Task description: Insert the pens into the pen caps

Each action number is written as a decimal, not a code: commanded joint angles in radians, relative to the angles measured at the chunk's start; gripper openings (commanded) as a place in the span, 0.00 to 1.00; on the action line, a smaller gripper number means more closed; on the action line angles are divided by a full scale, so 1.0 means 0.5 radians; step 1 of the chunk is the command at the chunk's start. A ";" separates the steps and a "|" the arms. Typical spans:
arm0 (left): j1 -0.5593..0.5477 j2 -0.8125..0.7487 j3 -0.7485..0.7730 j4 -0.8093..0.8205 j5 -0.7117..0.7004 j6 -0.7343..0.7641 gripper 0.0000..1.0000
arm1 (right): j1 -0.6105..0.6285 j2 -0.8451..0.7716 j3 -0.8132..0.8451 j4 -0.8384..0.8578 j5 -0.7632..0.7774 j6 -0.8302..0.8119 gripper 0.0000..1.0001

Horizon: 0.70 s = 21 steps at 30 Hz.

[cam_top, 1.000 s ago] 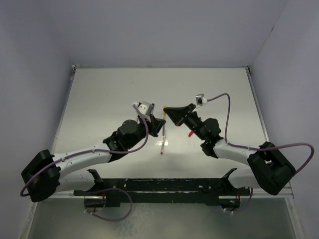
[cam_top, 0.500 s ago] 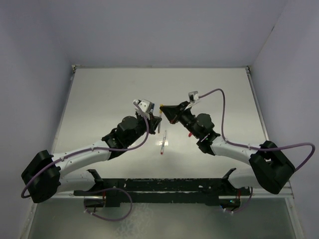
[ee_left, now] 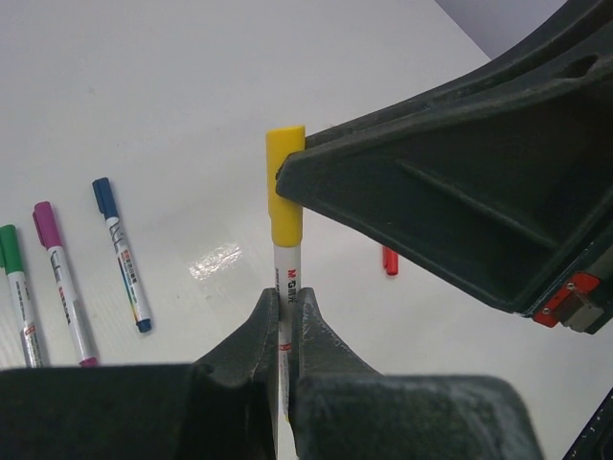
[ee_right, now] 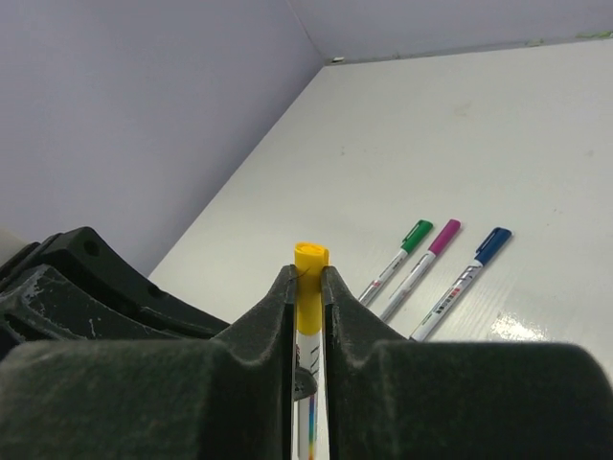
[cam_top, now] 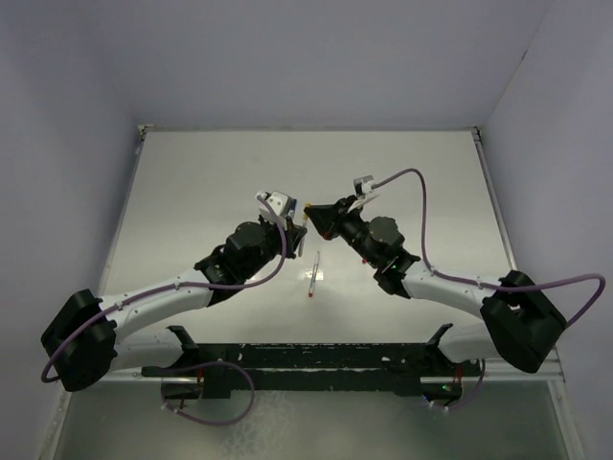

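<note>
My left gripper [ee_left: 285, 299] is shut on the white barrel of a pen [ee_left: 286, 273], which it holds upright above the table. My right gripper [ee_right: 308, 275] is shut on the yellow cap [ee_right: 309, 278], which sits on that pen's top end [ee_left: 285, 187]. In the top view the two grippers meet at mid-table, left [cam_top: 297, 228] and right [cam_top: 312, 211]. A white pen with a red tip [cam_top: 314, 273] lies on the table just in front of them. A loose red cap [ee_left: 389, 260] lies to the right, by my right arm.
Three capped pens lie side by side on the table: green [ee_right: 395, 249], purple [ee_right: 421, 254] and blue [ee_right: 460, 283]. They also show in the left wrist view, with the blue one [ee_left: 122, 254] nearest. Walls close in the table on three sides.
My right gripper has moved left with the yellow cap, which was already on the pen held in my left gripper. The left gripper has shifted slightly down and left.
</note>
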 commanded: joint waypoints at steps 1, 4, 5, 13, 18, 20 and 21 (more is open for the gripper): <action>0.039 -0.080 0.113 0.333 -0.096 -0.036 0.00 | 0.079 -0.105 -0.027 -0.372 0.010 -0.159 0.20; 0.040 -0.053 0.024 0.248 -0.116 -0.108 0.00 | 0.079 -0.235 -0.036 -0.309 0.133 -0.173 0.31; 0.039 -0.032 0.006 0.220 -0.114 -0.118 0.00 | 0.079 -0.288 -0.039 -0.302 0.189 -0.187 0.33; 0.058 0.337 0.151 -0.150 -0.196 -0.139 0.00 | 0.079 -0.727 -0.086 -0.524 0.637 -0.353 0.38; 0.133 0.641 0.412 -0.306 -0.146 -0.090 0.00 | 0.079 -0.909 -0.079 -0.885 0.947 -0.346 0.39; 0.162 0.786 0.552 -0.385 -0.139 -0.067 0.00 | 0.079 -0.962 -0.107 -0.941 0.999 -0.329 0.39; 0.175 0.852 0.617 -0.416 -0.137 -0.061 0.00 | 0.079 -0.981 -0.120 -0.966 1.023 -0.318 0.39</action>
